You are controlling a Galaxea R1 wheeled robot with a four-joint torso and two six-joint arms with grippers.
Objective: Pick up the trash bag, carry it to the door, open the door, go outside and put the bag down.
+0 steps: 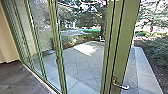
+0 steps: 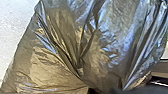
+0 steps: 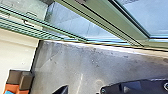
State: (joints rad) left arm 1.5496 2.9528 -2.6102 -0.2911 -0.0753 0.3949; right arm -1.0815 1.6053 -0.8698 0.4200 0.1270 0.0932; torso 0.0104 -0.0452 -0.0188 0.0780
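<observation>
Left gripper at trash bag; open paving past door edge

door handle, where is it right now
In the head view, the lever handle is at the lower right, on the wide green door frame, with the paved yard beyond.

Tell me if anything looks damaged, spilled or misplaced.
Nothing stands out. The trash bag is creased, with no tear in sight, and the bright patch on the paving looks like sunlight, not a spill.

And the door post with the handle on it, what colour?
The door post is a muted green; it shows best in the head view.
</observation>
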